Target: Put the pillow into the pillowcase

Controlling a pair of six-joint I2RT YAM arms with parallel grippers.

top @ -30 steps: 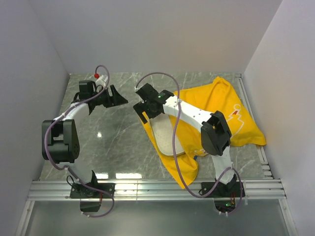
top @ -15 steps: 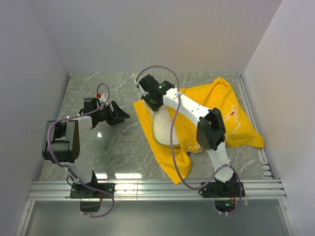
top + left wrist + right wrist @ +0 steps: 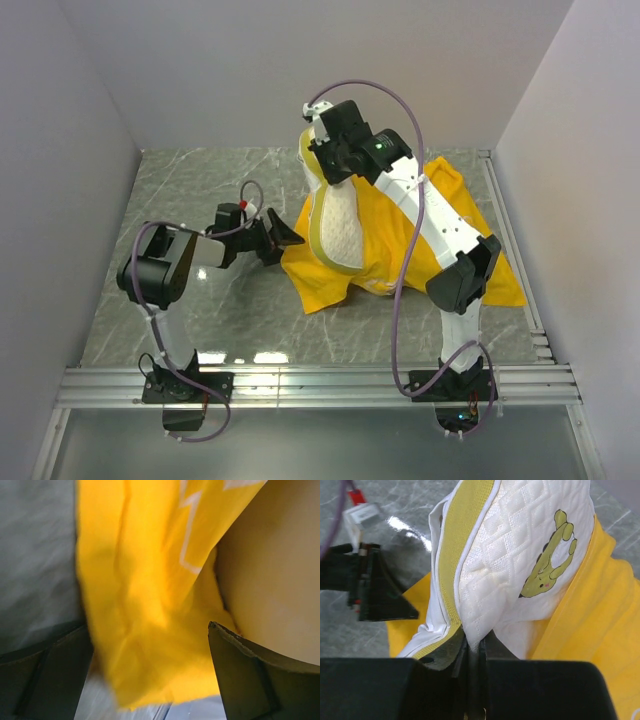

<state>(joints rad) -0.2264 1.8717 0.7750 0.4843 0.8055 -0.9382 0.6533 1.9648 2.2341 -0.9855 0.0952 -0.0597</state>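
We are looking down on a grey-green marbled worktop that is sitting in a plain booth, with pale walls rising on three sides and metal rails running along its near edge. Our right claw is pinching the pillow by its yellowish edge, jaws closed tight on it, holding it up on end, its lower end sitting among the folds of the yellow pillowcase, which is lying crumpled on the worktop's right half. Our left claw is standing with jaws apart, the pillowcase's left edge lying between them
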